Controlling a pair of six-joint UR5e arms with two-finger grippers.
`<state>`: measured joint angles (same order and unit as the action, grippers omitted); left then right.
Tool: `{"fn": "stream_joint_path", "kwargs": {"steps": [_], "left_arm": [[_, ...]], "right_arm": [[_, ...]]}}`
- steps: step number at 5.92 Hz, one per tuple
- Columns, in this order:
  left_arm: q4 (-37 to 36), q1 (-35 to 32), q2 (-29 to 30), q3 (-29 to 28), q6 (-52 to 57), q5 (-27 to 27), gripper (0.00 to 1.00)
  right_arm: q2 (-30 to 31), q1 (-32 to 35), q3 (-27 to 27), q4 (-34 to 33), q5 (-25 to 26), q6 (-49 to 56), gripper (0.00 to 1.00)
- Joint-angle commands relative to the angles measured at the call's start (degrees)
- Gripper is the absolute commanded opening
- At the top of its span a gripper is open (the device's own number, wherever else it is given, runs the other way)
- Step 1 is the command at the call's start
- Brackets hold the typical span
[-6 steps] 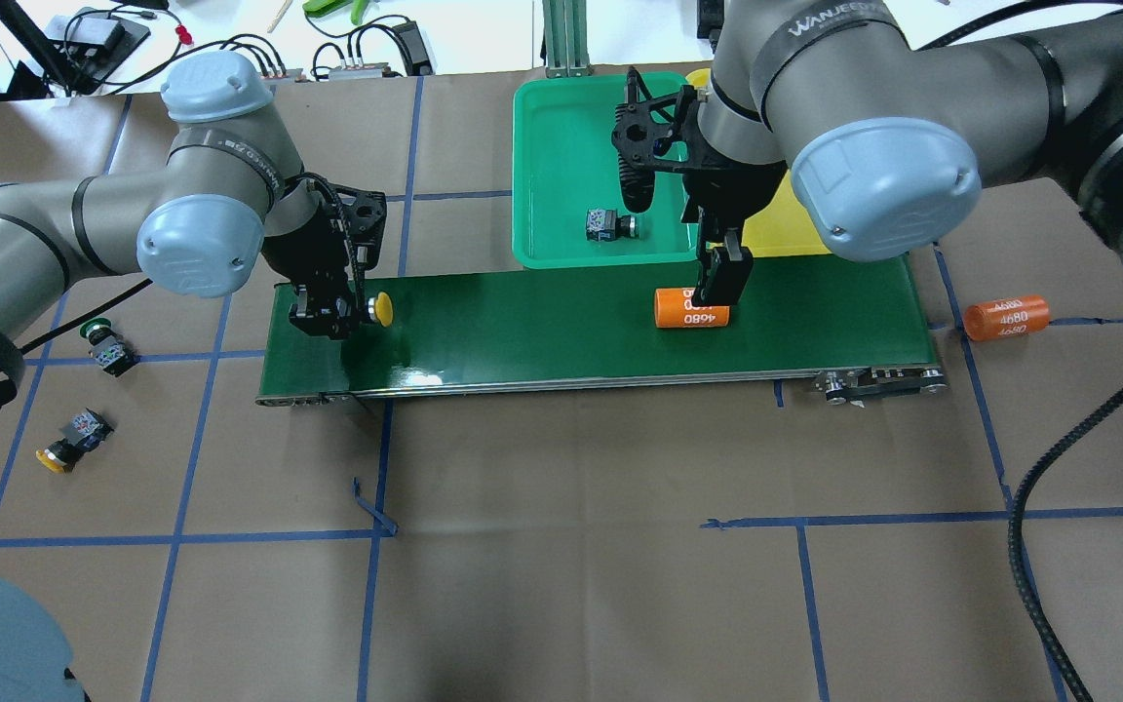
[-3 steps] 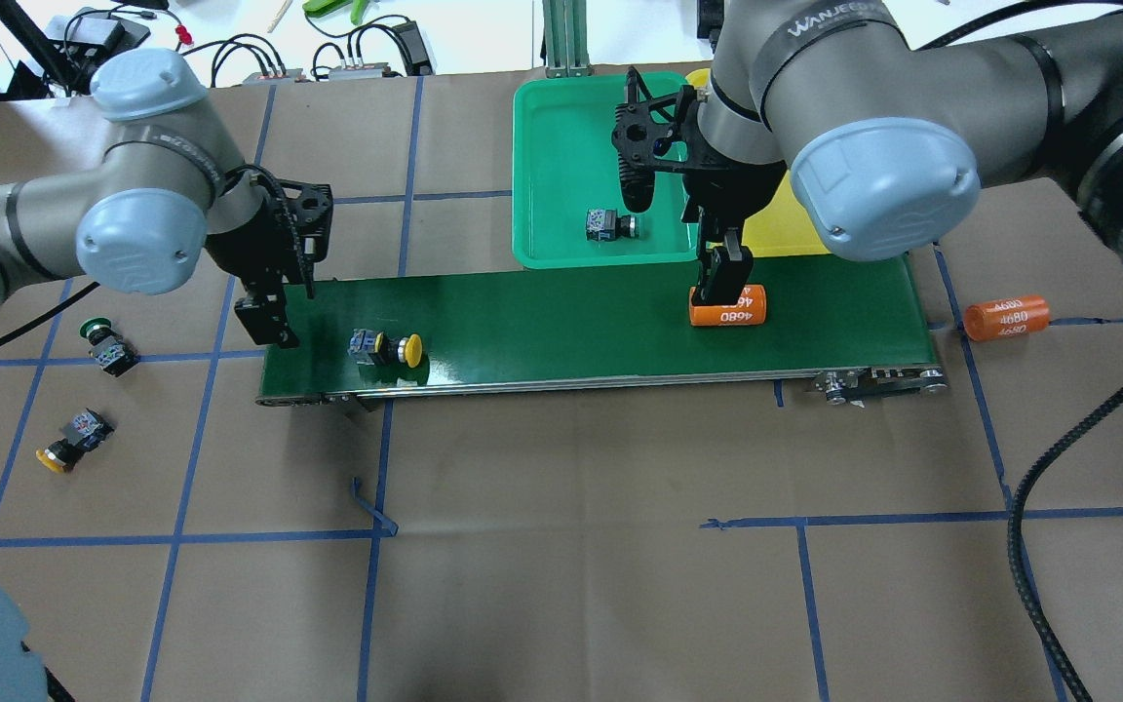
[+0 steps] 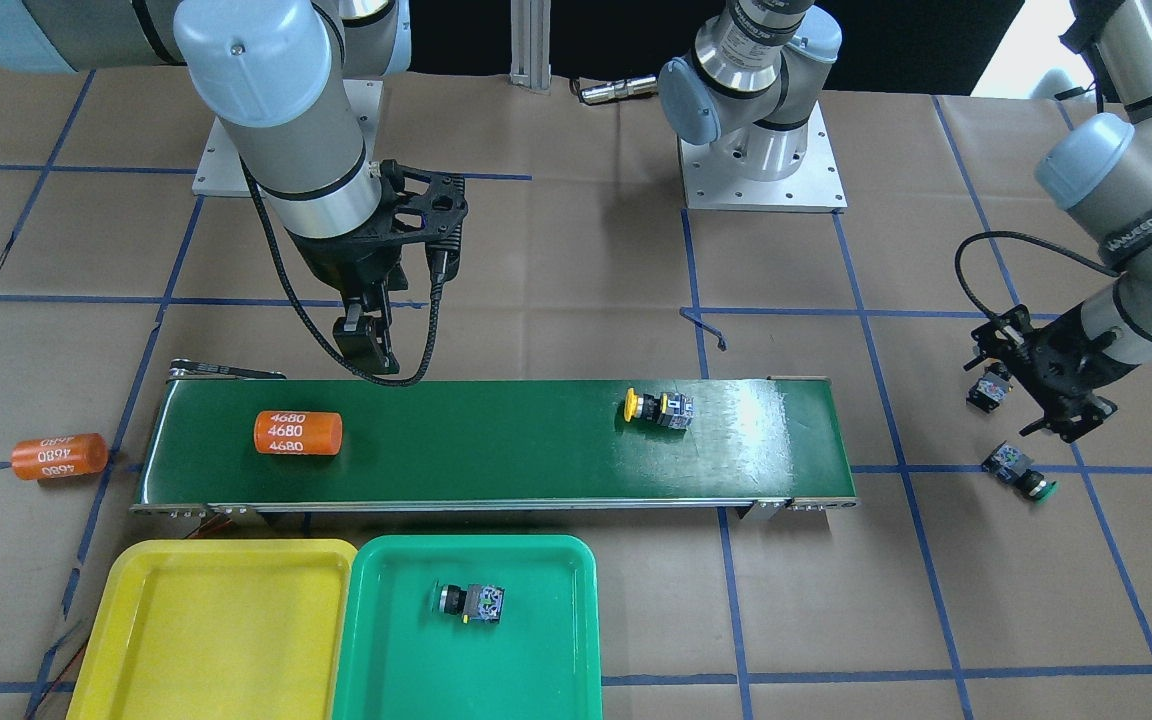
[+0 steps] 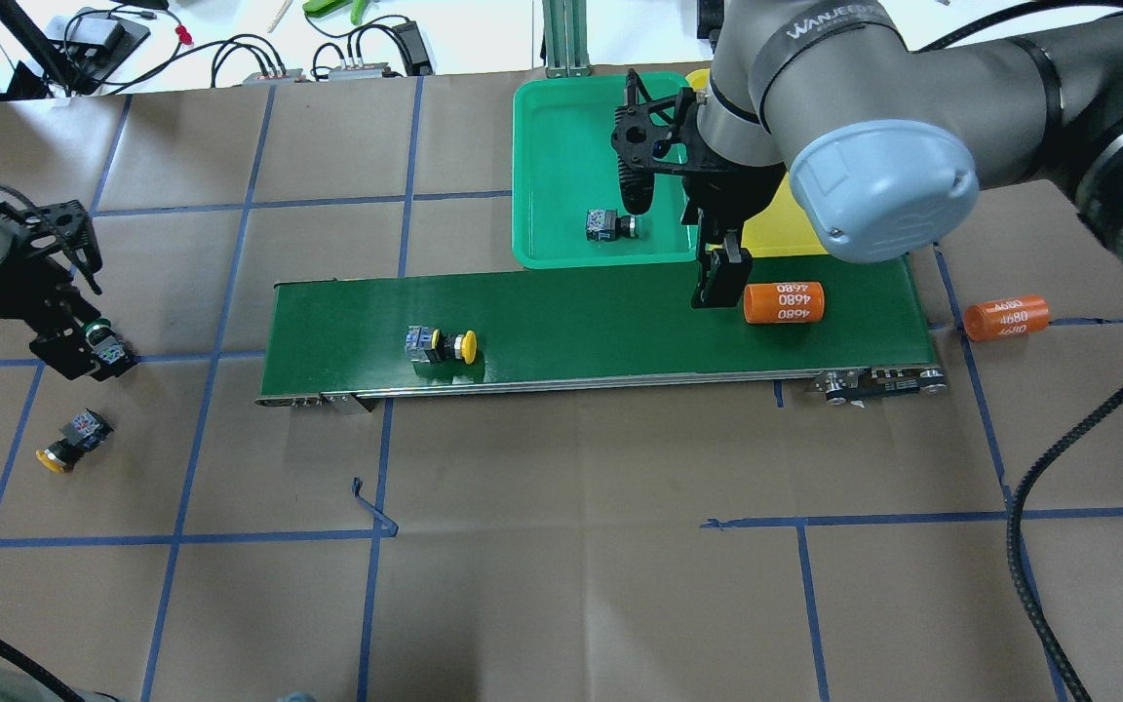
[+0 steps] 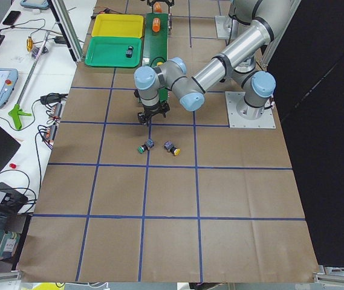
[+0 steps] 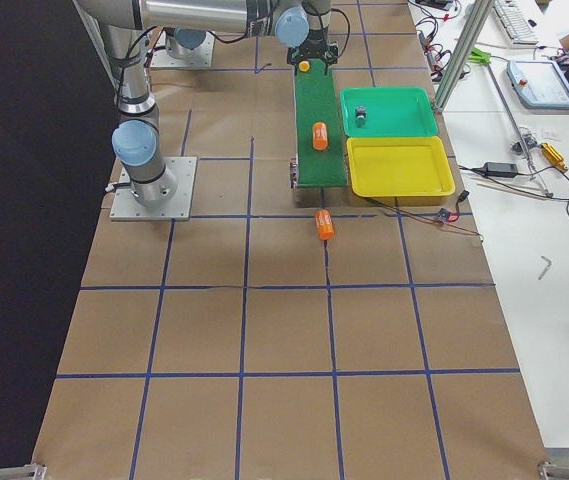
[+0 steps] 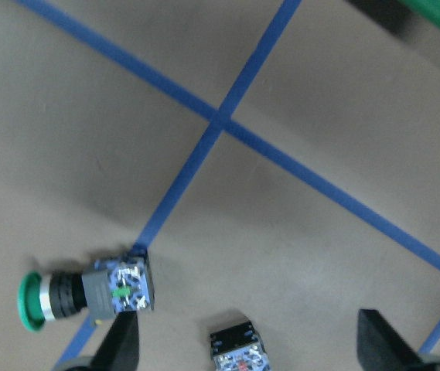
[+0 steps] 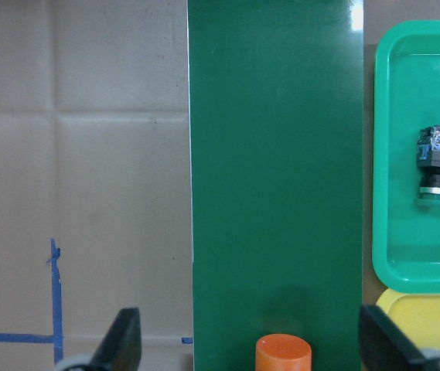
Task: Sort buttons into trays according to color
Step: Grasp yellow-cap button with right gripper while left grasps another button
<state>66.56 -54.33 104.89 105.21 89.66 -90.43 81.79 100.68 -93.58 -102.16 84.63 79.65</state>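
Though sideways, green button point(image 3: 469, 602) inside green tray point(image 3: 536, 665)

There are four buttons. Two are yellow: one yellow button point(image 4: 443, 345) centre-left, the other yellow button point(image 4: 72, 441) lower left. Two are green: one green button point(image 4: 106, 349) far left, the other green button point(image 4: 610, 225) upper centre. Two trays: green tray point(image 3: 386, 640), yellow tray point(image 3: 216, 620). Two orange cylinders: right-of-centre cylinder point(image 4: 784, 302), far-right cylinder point(image 4: 1006, 318). One belt point(image 4: 600, 322).
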Motion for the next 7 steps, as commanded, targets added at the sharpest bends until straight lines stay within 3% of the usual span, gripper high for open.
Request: {"fn": "stream_joint_path", "kwargs": {"steps": [1,2,3,4,5,7], "left_arm": [[-12.13,8.24,0.75,7.41,-6.57,0.34,0.98],[-18.86,8.71,1.19,12.94,-8.08,0.17,0.98],[-19.19,8.8,1.72,14.22,-9.66,0.17,0.97],[-20.06,8.8,3.12,13.62,-9.59,0.25,0.82],[-20.24,8.8,3.48,13.7,-9.24,-0.09,0.4],[-19.98,8.19,2.35,13.7,-11.86,-0.1,0.06]], "right_arm": [[-0.49,0.47,-2.12,-2.32,0.01,-0.37,1.0],[-1.19,0.56,-3.62,-6.7,-0.17,-2.2,1.0],[-2.68,1.0,-3.89,-7.61,-0.34,-3.18,1.0],[-5.13,3.7,-3.89,-12.49,-0.43,-5.97,1.0],[-8.28,6.69,-3.72,-16.98,-0.35,-8.35,1.0],[-12.87,10.04,-3.63,-23.59,-0.52,-14.85,1.0]]}}
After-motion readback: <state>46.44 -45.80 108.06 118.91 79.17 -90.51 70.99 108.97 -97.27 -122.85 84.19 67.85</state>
